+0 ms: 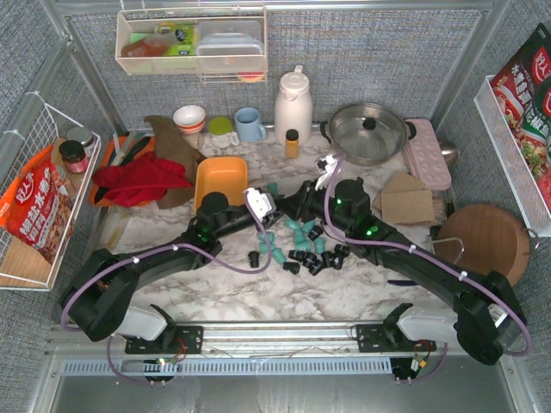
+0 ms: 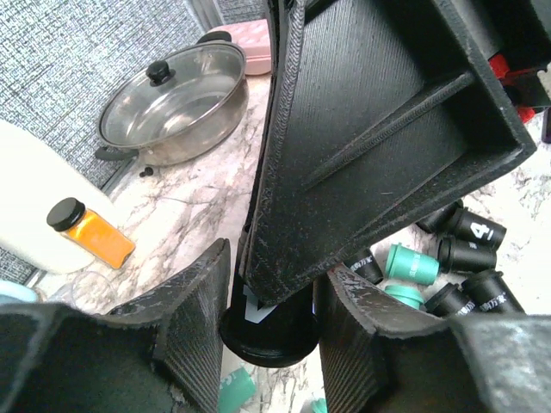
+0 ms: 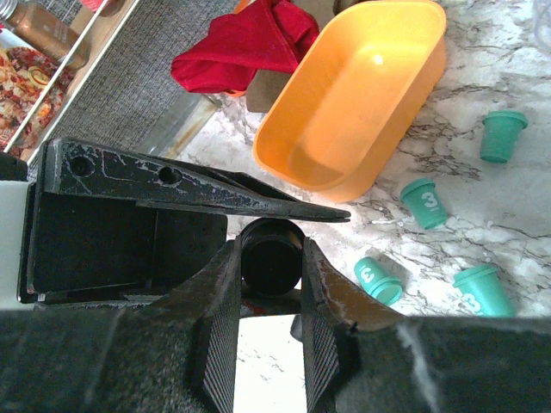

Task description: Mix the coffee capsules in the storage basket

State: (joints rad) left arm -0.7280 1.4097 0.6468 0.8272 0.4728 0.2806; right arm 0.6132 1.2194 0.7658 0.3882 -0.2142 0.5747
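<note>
Nearest the arm bases: marble-patterned table (image 1: 224, 292). Mid-table, coffee capsules (image 1: 303, 245), teal and black, lie in a loose scatter on the tabletop, outside the storage basket (image 1: 222, 176), which sits just left of and behind them.

Over the scatter's far edge the two grippers meet tip to tip. Right gripper (image 3: 269, 249) clamped on a black capsule (image 3: 270, 256). Left gripper (image 2: 274, 267) partly open, fingers either side of that same capsule; contact cannot be told. Left wrist lies close along the basket's near edge.

Left of basket, near it: red cloth (image 1: 138, 181). Further back: blue mug (image 1: 250, 125), orange spice bottle (image 1: 292, 143), white jug (image 1: 293, 105), lidded steel pot (image 1: 368, 131). Grey woven wall behind, with a clear shelf bin (image 1: 191, 41) mounted on it.
</note>
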